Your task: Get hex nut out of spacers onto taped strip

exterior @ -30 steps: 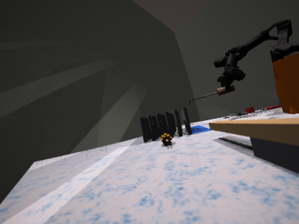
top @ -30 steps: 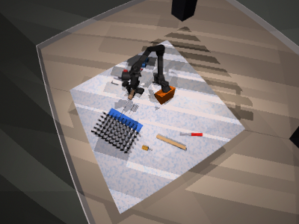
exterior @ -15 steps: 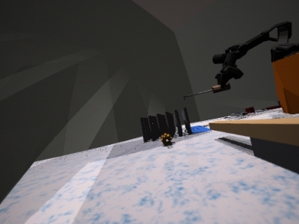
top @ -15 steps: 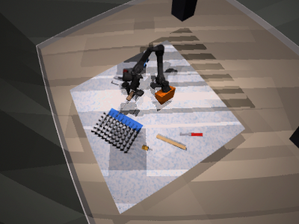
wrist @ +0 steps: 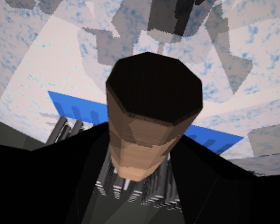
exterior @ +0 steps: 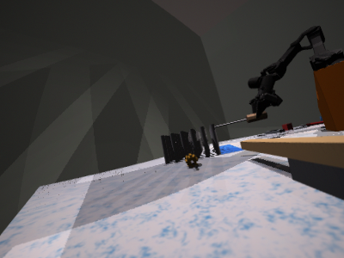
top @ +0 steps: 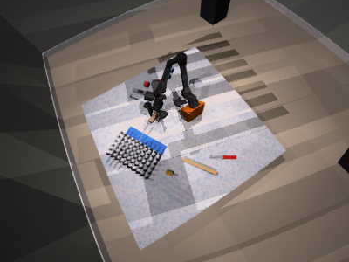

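Observation:
My gripper is shut on the wooden handle of a thin metal rod tool. Its rod slants down towards the standing spacers. In the top view the rod passes over the blue taped strip. In the exterior view its far end shows close by the top of the nearest spacers; whether it touches cannot be told. The handle hides much of the wrist view. The nut cannot be made out. The visible spacers stand upright.
A wooden bar, a red-handled tool and a small brass-coloured object lie beside the field. The arm stands on an orange base. A red piece and dark tools lie behind the gripper.

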Tool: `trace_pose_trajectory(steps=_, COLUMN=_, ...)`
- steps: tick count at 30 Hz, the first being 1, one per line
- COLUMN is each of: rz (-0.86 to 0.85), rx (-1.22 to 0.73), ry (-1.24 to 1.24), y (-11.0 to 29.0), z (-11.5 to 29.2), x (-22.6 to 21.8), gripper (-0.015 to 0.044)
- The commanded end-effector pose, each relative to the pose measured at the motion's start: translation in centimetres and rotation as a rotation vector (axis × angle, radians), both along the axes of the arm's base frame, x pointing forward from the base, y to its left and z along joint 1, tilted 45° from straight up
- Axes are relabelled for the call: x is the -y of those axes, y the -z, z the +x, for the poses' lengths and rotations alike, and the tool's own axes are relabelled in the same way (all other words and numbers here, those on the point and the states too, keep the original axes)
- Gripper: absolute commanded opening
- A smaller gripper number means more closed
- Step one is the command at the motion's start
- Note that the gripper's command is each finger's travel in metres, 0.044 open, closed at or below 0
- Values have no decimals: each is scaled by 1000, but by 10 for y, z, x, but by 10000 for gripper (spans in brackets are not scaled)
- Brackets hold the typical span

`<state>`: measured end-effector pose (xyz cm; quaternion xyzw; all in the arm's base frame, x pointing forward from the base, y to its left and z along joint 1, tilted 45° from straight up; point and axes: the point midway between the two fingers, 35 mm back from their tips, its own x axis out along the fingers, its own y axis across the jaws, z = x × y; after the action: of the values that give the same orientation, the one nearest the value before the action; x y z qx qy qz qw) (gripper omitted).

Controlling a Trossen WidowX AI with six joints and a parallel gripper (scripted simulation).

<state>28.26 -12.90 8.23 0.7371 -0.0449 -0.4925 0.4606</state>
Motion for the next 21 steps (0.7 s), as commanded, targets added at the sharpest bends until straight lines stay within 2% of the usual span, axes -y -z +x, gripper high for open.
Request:
trace_pose_trajectory(steps=1, rz=4, rx=-5, ry=-7, y=13, z=-2, x=10, gripper=0)
trace_pose_trajectory(steps=13, rz=-18, rx=4, ry=-15, y=49, z=-20, x=50, gripper=0)
trace_pose_trajectory(steps=21, rz=-20, rx=5, ry=-16, y=51, z=-20, x=51, gripper=0)
